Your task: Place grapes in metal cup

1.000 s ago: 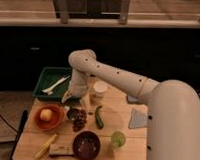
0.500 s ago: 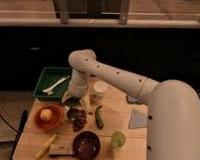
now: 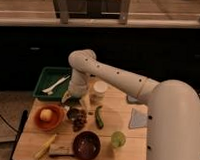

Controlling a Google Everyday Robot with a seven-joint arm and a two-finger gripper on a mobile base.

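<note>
The grapes [image 3: 80, 121] are a dark knobbly bunch lying on the wooden table [image 3: 115, 157], left of the green cucumber [image 3: 99, 117]. The metal cup [image 3: 72, 113] is a small grey cup touching the bunch's upper left, partly hidden by my gripper. My gripper [image 3: 76, 100] hangs from the white arm just above the cup and the top of the bunch. Its pale fingers [image 3: 85, 101] stand apart and hold nothing.
An orange bowl [image 3: 48, 118] with a yellow fruit stands left of the cup. A green tray [image 3: 45, 81] with a white utensil is behind. A white cup [image 3: 99, 89], a dark brown bowl [image 3: 86, 145], a translucent green cup [image 3: 118, 139], a banana [image 3: 45, 146] and a grey cloth [image 3: 138, 118] share the table.
The gripper has stayed almost still above the cup and grapes. No object has moved.
</note>
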